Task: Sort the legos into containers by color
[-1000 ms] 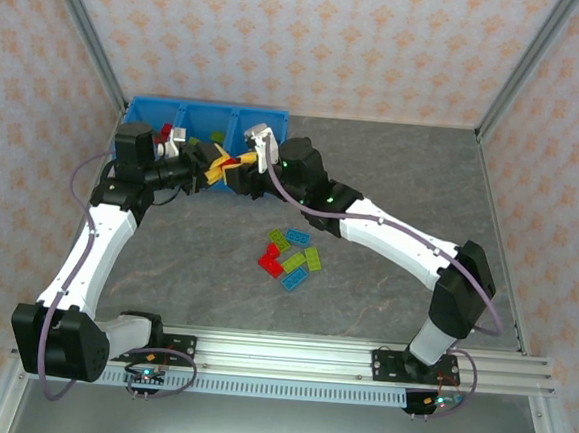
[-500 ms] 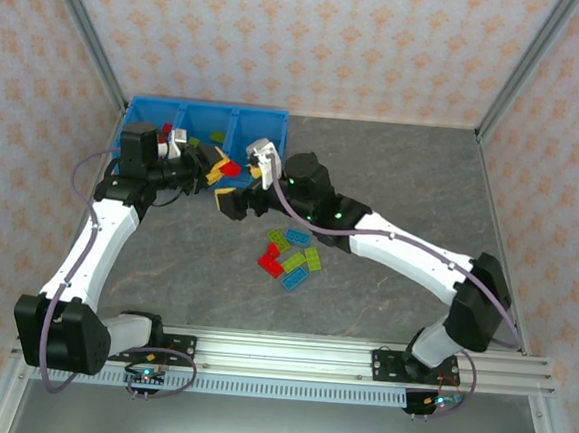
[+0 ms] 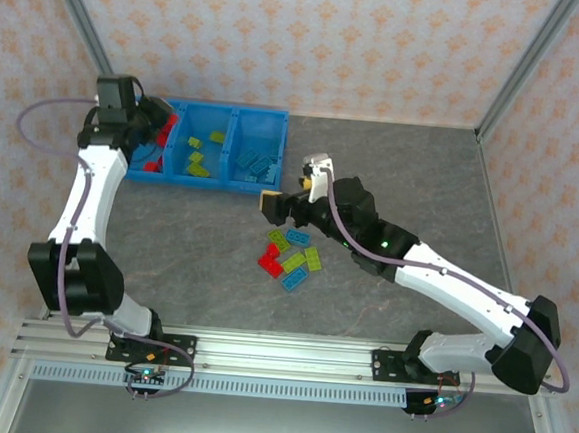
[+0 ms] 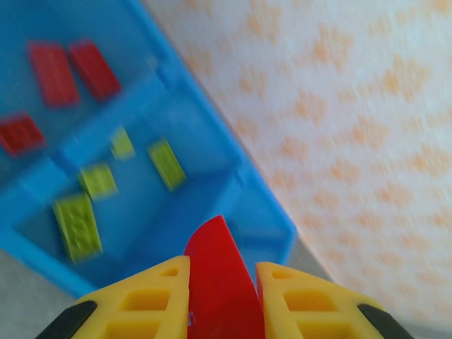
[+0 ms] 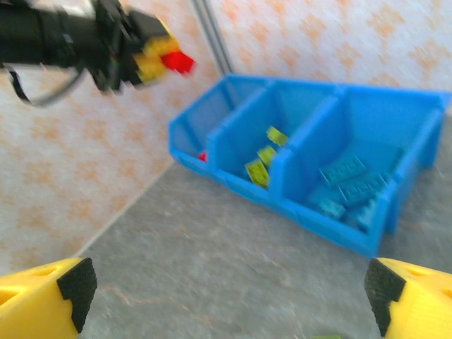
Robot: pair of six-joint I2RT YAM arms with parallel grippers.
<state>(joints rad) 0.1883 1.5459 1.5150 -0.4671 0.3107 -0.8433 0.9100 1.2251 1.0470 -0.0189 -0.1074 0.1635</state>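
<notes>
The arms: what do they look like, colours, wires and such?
Both the left arm and the right arm have white links, black joints and a loose lilac cable. The left end effector and right end effector have yellow fingers with black patches. A small green light glows on the right arm.

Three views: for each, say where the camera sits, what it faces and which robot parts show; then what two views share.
Top external: above and behind the bases, looking down on the table; both arms, left gripper and right gripper.
Left wrist: on the left arm, looking down into the blue tray; own fingers pinching a red brick.
Right wrist: on the right arm, low, facing the tray across the table; own open fingers.
Shared: both wrist views show the tray's green bricks.
</notes>
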